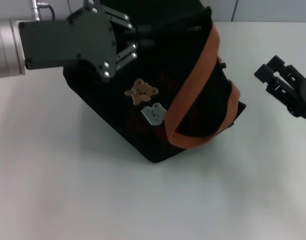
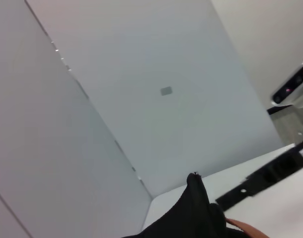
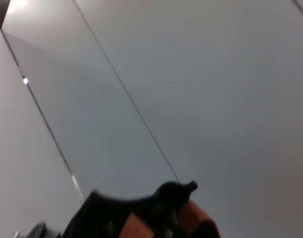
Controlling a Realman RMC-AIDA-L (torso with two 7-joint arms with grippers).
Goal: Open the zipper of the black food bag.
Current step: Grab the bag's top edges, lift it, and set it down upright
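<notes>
- head view: the bag (image 1: 193, 85) sits mid-table, tipped so one corner points toward me, bear patch (image 1: 141, 91) and white patch (image 1: 154, 113) facing up. it looks like soft, light fabric, so i'd expect it to slide or crumple if i tug the zip with nothing holding it.
- the left gripper (image 1: 137, 37) is at the bag's far top edge, its linkage fingers reaching into the black fabric. i can't tell whether the jaws are pinched on anything or merely touching.
- i can't make out the zipper or its pull here. black on black, and the gripper covers that edge.
- the orange strap (image 1: 193, 90) drapes across the top and down the near side. i judge it could lie over the zip line and get in the way.
- the right gripper (image 1: 273, 75) hangs well apart to the bag's right, jaws wide apart, holding nothing. it could brace the bag's side.
- left wrist view: mostly wall, with a peak of black fabric (image 2: 196, 198) and a sliver of strap low down. no fingers in view.
- right wrist view: wall panels, with a dark bag edge (image 3: 166, 198) and strap (image 3: 193, 218). no pull tab visible.
</notes>
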